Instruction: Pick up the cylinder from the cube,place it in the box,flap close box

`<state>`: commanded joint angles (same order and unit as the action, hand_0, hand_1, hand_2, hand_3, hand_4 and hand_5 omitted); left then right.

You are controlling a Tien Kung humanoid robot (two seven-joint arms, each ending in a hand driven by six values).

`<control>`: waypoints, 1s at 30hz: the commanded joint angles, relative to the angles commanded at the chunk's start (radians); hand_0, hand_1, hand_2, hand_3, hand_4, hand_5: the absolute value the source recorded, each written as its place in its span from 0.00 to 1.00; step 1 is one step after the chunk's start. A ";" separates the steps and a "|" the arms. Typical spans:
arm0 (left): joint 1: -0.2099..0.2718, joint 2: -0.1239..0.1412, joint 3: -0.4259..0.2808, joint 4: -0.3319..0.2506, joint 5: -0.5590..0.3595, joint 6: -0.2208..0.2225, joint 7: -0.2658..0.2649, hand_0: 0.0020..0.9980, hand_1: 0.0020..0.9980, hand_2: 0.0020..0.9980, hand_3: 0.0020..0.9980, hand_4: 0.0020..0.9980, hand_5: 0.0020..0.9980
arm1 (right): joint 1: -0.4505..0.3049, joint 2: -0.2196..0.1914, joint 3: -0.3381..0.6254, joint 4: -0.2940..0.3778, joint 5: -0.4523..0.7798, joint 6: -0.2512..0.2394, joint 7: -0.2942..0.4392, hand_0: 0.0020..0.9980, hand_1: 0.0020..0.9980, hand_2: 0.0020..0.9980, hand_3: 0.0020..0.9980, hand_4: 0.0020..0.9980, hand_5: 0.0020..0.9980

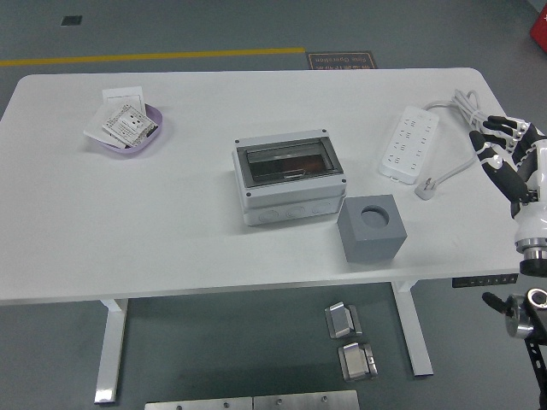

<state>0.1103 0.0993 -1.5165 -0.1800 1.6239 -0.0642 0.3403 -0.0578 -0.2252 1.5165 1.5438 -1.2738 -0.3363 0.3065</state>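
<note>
The grey cube [372, 227] stands on the white table [128, 222], right of centre near the front, and its round socket on top is empty. The grey box [290, 182] with a dark see-through flap sits at the table's middle, flap down. No cylinder shows; whether it lies inside the box I cannot tell. My right hand [504, 154] hovers at the table's right edge, far from cube and box, fingers spread and holding nothing. My left arm is out of view.
A white power strip [409, 143] with its cable and plug lies at the right rear. A purple dish [128, 128] with paper packets sits at the left rear. Two metal parts lie on the floor below the table.
</note>
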 joint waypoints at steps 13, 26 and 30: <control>-0.028 -0.004 -0.001 0.000 -0.012 0.001 -0.009 0.68 0.72 0.63 0.68 0.68 0.40 | -0.001 0.016 0.009 -0.005 0.044 0.010 0.013 0.71 0.58 0.63 0.61 0.96 0.42; -0.039 -0.010 -0.010 0.000 -0.014 0.001 -0.004 0.68 0.72 0.63 0.68 0.68 0.40 | 0.008 0.033 0.024 -0.014 0.023 0.006 0.002 0.71 0.58 0.63 0.62 0.99 0.45; -0.040 -0.010 -0.012 0.000 -0.013 0.000 -0.001 0.68 0.72 0.63 0.68 0.68 0.40 | 0.014 0.038 0.020 -0.018 0.010 0.003 -0.004 0.71 0.58 0.63 0.63 0.98 0.45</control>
<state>0.0707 0.0896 -1.5281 -0.1800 1.6110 -0.0641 0.3388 -0.0439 -0.1872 1.5369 1.5260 -1.2634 -0.3333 0.3029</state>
